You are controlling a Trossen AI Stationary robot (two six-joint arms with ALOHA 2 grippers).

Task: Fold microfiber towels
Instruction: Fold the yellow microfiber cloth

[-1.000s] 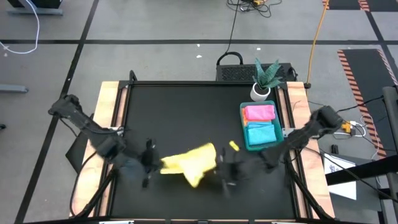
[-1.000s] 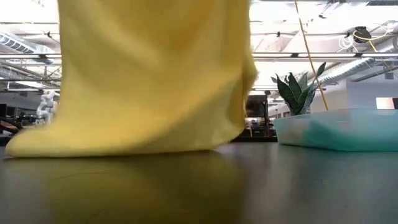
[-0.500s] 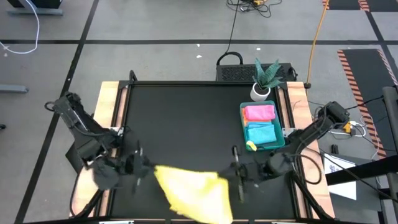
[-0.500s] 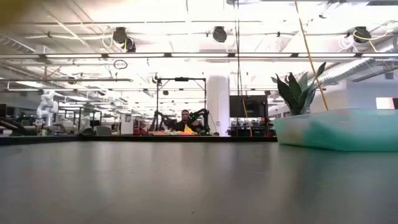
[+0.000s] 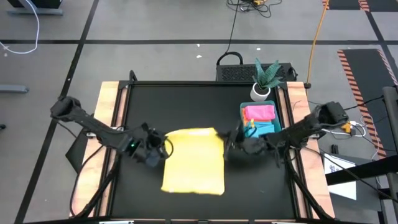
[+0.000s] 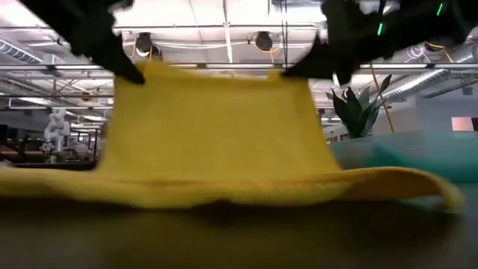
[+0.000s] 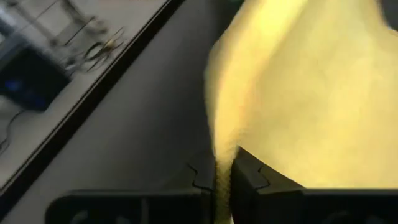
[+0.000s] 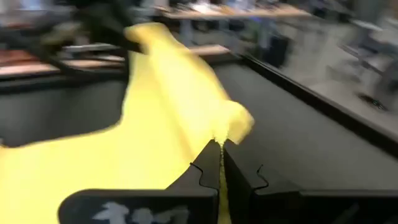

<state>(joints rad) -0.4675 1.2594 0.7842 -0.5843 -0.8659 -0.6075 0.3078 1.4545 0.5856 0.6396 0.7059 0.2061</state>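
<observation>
Beyond the right gripper (image 5: 231, 144), on its far side, we see a green tray (image 5: 244, 120) holding a folded pink towel (image 5: 260, 112) and a folded light blue towel (image 5: 267, 127), with a small yellow piece (image 5: 252, 124) at the tray's near edge; what that piece is we cannot make out. A potted plant (image 5: 265, 79) stands just past the tray. Nothing lies between the two grippers except the cloth itself.

The yellow towel (image 5: 194, 160) stretches from the left gripper (image 5: 163, 144) across to the right one, its far edge lifted and taut, the rest spread flat on the black table (image 5: 180, 106) toward the near edge. In the low view it rises like a curtain, its lower part draped on the surface.

Each gripper pinches one far corner: in both wrist views the dark fingers (image 7: 249, 180) are pressed nearly together with yellow fabric (image 8: 186, 106) squeezed in the slit.

The low view's towel hides the middle of the room behind; both grippers are cut off at that picture's top.
</observation>
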